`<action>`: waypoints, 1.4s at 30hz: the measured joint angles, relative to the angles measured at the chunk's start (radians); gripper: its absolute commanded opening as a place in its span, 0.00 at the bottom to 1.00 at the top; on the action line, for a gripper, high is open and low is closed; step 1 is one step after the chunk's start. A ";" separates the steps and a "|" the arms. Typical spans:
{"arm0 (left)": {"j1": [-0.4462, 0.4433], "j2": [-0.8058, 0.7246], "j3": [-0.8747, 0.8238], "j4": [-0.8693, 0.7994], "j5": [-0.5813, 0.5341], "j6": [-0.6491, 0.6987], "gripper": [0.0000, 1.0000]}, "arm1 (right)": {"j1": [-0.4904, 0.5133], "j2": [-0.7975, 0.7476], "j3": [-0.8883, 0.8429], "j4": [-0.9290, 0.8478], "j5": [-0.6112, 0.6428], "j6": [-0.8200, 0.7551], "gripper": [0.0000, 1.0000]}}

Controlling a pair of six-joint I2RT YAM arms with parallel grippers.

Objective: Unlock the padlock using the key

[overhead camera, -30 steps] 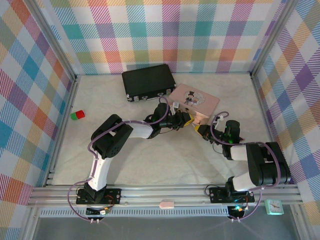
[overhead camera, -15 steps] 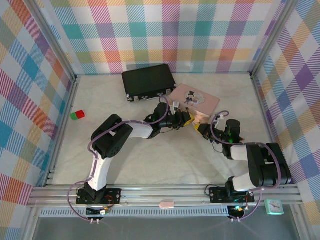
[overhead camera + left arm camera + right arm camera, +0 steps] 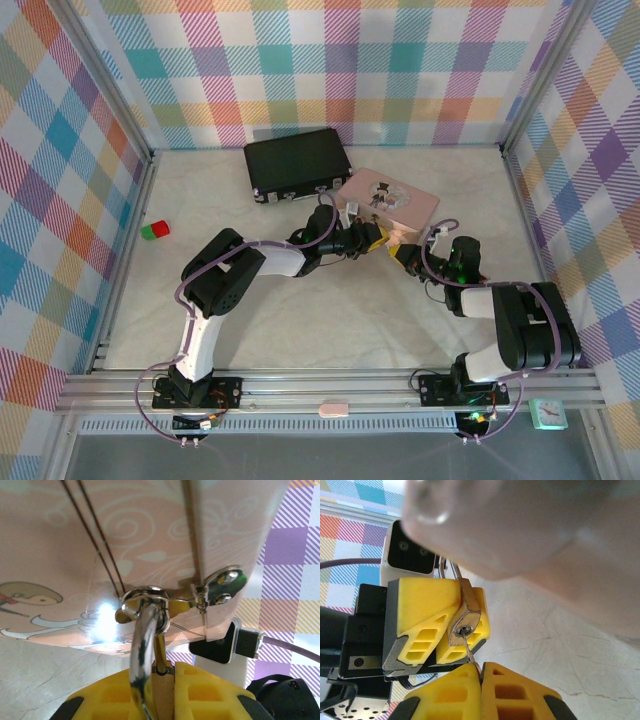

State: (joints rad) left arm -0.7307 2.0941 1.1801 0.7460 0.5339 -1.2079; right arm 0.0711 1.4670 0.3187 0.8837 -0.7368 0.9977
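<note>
- At the near corner of the pink box [image 3: 392,196], above the bench [image 3: 300,330], we see the left jaws and the right jaws meet tip to tip, almost touching.
- The left jaws pinch the padlock [image 3: 162,685] by its body, with their yellow pads [image 3: 210,695] closed against either side of it.
- Straight above the left jaws, the padlock's silver shackle [image 3: 141,647] rises and passes through the metal ring of the box's clasp [image 3: 220,582]. The clasp sits on the decorated pink wall just beyond the tips.
- From the right wrist, we look across at the padlock [image 3: 464,620] wedged between the left arm's yellow pads [image 3: 427,610]. Its keyhole [image 3: 464,629] faces the right jaws.
- The right jaws are pressed together on the key [image 3: 470,652]. Its thin grey shaft runs from between their pads [image 3: 515,690] up to the keyhole, just ahead of the tips.
- We cannot tell whether the shackle is locked or sprung, because the left jaws hide where it enters the padlock body.
- The pink box looms as a blur directly over the right jaws, close to the wrist camera.
- A shut black case [image 3: 297,163] lies beyond the left jaws, toward the back wall and just beside the pink box.
- A red and green pair of blocks [image 3: 154,231] sits well apart from both sets of jaws, far off to the left arm's outer side.
</note>
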 measured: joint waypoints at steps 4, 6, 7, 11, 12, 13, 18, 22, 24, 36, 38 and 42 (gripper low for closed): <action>0.000 -0.001 -0.005 0.017 -0.002 0.000 0.00 | 0.000 0.066 0.007 0.105 -0.017 0.101 0.00; 0.000 -0.001 -0.014 0.032 -0.004 -0.006 0.00 | 0.000 0.106 0.010 0.167 -0.027 0.162 0.00; 0.000 -0.001 -0.016 0.036 -0.004 -0.009 0.00 | 0.000 0.124 0.011 0.192 -0.031 0.186 0.00; -0.001 -0.001 -0.022 0.044 -0.016 -0.016 0.00 | 0.000 0.191 0.021 0.292 -0.045 0.283 0.00; -0.001 -0.001 -0.024 0.045 -0.016 -0.019 0.00 | 0.000 0.205 0.026 0.311 -0.049 0.303 0.00; -0.003 -0.001 -0.024 0.045 -0.016 -0.021 0.00 | 0.000 0.214 0.031 0.320 -0.052 0.314 0.00; -0.006 -0.001 -0.024 0.047 -0.027 -0.034 0.00 | 0.000 0.202 0.047 0.271 -0.053 0.303 0.00; -0.008 -0.001 -0.024 0.060 -0.027 -0.037 0.00 | 0.003 0.135 0.050 0.174 -0.023 0.285 0.00; -0.011 -0.001 -0.021 0.068 -0.030 -0.042 0.00 | 0.012 0.097 0.050 0.130 0.011 0.288 0.00; -0.019 -0.001 0.003 0.069 -0.064 -0.060 0.00 | 0.070 -0.069 0.079 -0.134 0.207 0.244 0.07; -0.021 -0.001 0.003 0.069 -0.073 -0.060 0.00 | 0.070 -0.074 0.084 -0.152 0.214 0.235 0.10; -0.034 -0.001 0.002 0.068 -0.098 -0.060 0.00 | 0.074 -0.117 0.084 -0.218 0.254 0.209 0.20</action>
State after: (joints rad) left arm -0.7650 2.0933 1.1824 0.8143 0.4362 -1.2682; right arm 0.1448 1.3495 0.4026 0.6659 -0.4828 1.2064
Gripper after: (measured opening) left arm 0.147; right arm 0.178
